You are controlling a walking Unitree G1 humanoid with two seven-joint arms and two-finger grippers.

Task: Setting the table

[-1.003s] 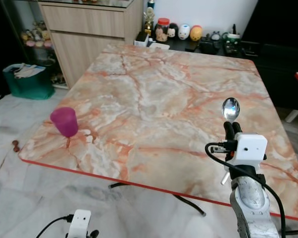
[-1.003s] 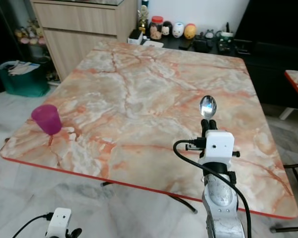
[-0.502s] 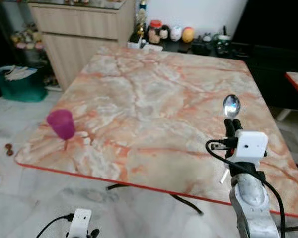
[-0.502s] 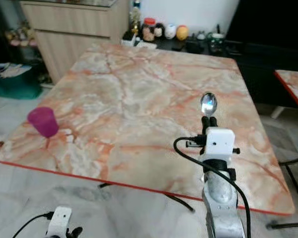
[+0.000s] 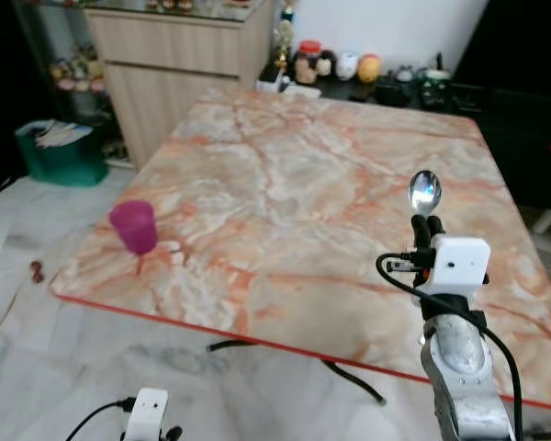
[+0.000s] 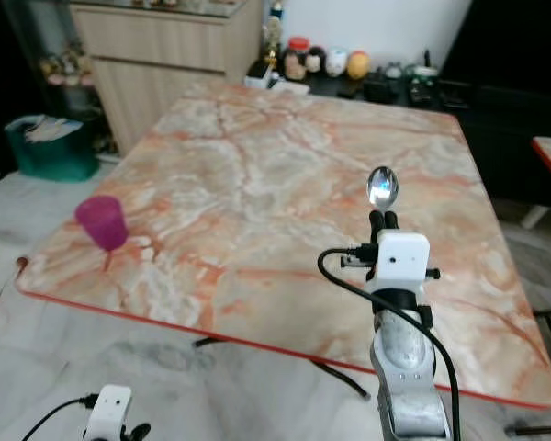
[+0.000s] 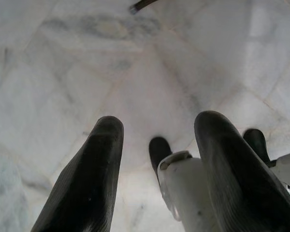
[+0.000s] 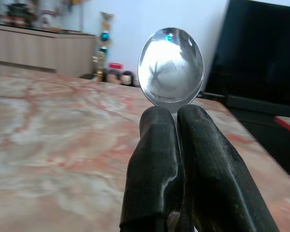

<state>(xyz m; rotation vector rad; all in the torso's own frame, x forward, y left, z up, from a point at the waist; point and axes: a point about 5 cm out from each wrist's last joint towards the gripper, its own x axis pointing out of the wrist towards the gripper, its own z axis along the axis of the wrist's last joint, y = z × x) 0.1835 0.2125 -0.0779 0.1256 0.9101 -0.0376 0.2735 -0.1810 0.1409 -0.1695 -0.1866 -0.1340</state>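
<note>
marble table [image 5: 285, 184] | purple cup [image 5: 134, 226] near edge | right pincer [image 8: 176, 116] clamps spoon [image 8: 170, 66] | left pincer [image 7: 154, 140] apparently open

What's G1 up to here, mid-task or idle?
Mid-task. The right end effector is shut on a metal spoon, holding it bowl-up above the near right part of the marble table. A purple cup stands near the table's near left corner. The left end effector hangs open over the floor, idle. The spoon is not yet set down.
</note>
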